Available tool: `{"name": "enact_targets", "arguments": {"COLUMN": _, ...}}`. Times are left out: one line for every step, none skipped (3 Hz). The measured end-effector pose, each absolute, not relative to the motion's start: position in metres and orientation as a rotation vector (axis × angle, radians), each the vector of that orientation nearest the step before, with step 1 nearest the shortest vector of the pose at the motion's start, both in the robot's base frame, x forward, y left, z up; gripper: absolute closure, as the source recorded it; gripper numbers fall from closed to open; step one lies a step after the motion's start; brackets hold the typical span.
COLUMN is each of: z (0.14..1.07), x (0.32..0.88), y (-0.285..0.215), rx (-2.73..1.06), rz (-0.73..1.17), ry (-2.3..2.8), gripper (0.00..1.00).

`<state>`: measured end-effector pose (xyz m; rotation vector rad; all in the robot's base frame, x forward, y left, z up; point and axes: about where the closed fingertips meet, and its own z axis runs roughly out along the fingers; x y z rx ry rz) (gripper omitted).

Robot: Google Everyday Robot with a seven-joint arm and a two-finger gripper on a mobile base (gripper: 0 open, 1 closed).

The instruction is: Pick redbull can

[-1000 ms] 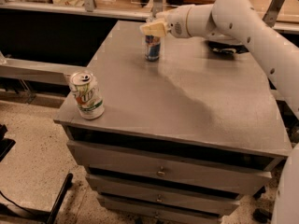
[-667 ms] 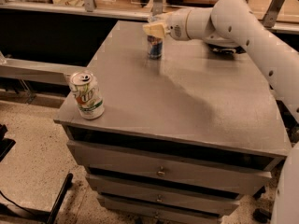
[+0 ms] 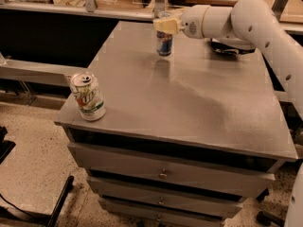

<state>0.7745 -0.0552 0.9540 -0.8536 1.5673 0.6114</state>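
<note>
The redbull can [image 3: 164, 42], slim and blue-and-silver with a red mark, is upright at the far middle of the grey table [image 3: 189, 103]. My gripper [image 3: 165, 25] comes in from the right on the white arm [image 3: 246, 18]. Its cream fingers [image 3: 163, 26] are closed around the can's top part. The can's base appears slightly above the tabletop, with a faint shadow below it. The can's top shows just above the fingers.
A wider white-and-green soda can [image 3: 88, 97] stands upright at the table's front left corner. A dark object [image 3: 229, 48] lies at the back right under the arm. The table has drawers [image 3: 163, 174] in front. A counter runs behind it.
The gripper and the redbull can have moved together a little to the right and upward. The soda can has not moved.
</note>
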Motion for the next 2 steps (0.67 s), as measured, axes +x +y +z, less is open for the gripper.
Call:
{"name": "enact_targets", "arguments": {"z": 1.0039, "x": 0.7613, "y": -0.079, "rx": -0.877, "rz": 0.549, "ry": 1.475, "gripper": 1.0}}
{"name": "enact_targets", "arguments": {"z": 1.0039, "x": 0.7613, "y": -0.0789, "rx": -0.877, "rz": 0.549, "ry": 1.475, "gripper": 1.0}}
